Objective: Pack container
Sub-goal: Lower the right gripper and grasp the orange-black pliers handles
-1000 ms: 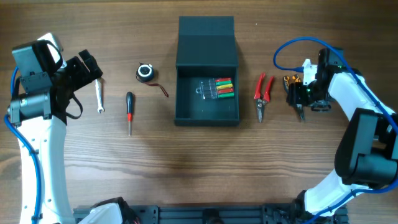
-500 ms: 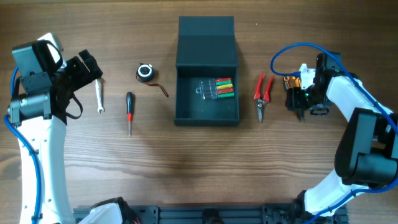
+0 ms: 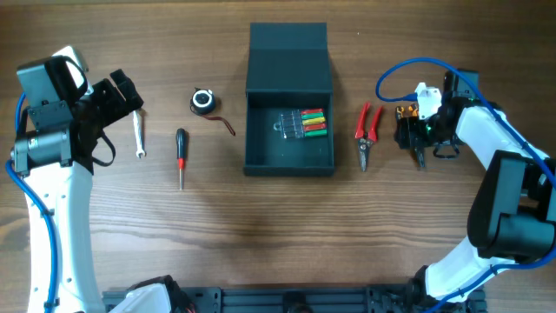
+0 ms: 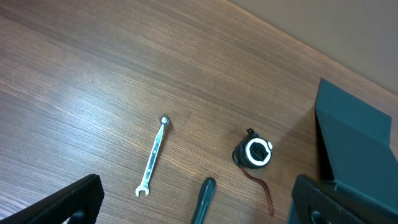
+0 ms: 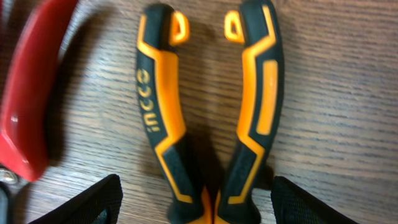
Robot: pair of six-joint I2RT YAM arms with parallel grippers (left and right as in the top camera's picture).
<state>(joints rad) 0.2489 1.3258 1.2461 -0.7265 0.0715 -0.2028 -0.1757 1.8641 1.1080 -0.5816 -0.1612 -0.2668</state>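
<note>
The dark teal container (image 3: 261, 155) stands open at the table's middle, its lid (image 3: 287, 56) laid back. A clear case of coloured bits (image 3: 304, 123) lies inside. My right gripper (image 3: 417, 137) is open and low over the orange-and-black pliers (image 3: 404, 112). In the right wrist view the pliers' handles (image 5: 158, 124) lie between my open gripper (image 5: 214, 211), one finger on each side, apart from them. My left gripper (image 3: 122, 94) is open and empty, raised at the far left; in its wrist view the gripper (image 4: 202, 205) shows wide apart.
Red pruners (image 3: 367, 132) lie between the container and the pliers, also in the right wrist view (image 5: 28, 106). A wrench (image 3: 138, 135), a red-and-black screwdriver (image 3: 181, 156) and a tape measure (image 3: 203, 101) lie left of the container, the wrench (image 4: 152, 155) and tape measure (image 4: 253, 153) also under my left wrist.
My right gripper has barely moved, settling over the pliers. The left arm and the other tools have not moved.
</note>
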